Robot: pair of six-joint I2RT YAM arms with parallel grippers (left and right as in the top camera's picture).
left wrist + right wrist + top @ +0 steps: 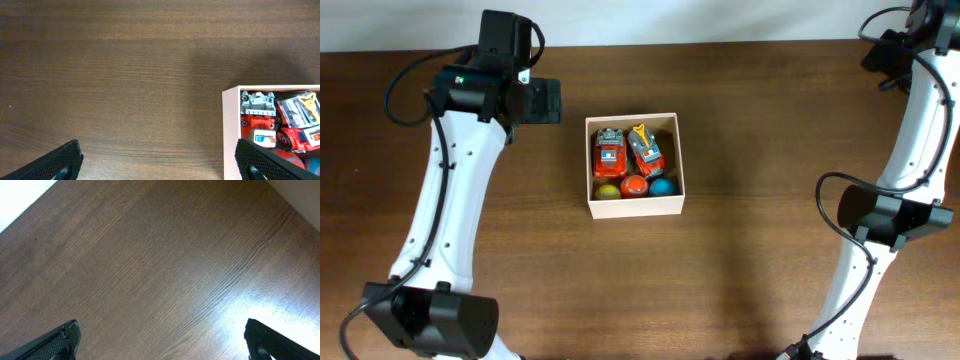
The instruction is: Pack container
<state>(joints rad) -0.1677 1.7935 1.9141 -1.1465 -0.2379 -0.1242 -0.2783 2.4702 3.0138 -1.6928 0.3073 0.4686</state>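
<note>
The container is a small square cream-white box at the table's middle. It holds two red toy fire trucks and three balls: yellow-green, orange-red and blue. My left gripper is open and empty, just left of the box at its far corner. In the left wrist view the box wall and a truck show at lower right. My right gripper is open and empty over bare table; in the overhead view it sits at the far right corner.
The wooden table spreads around the box. Its far edge meets a white wall, seen at the corners of the right wrist view.
</note>
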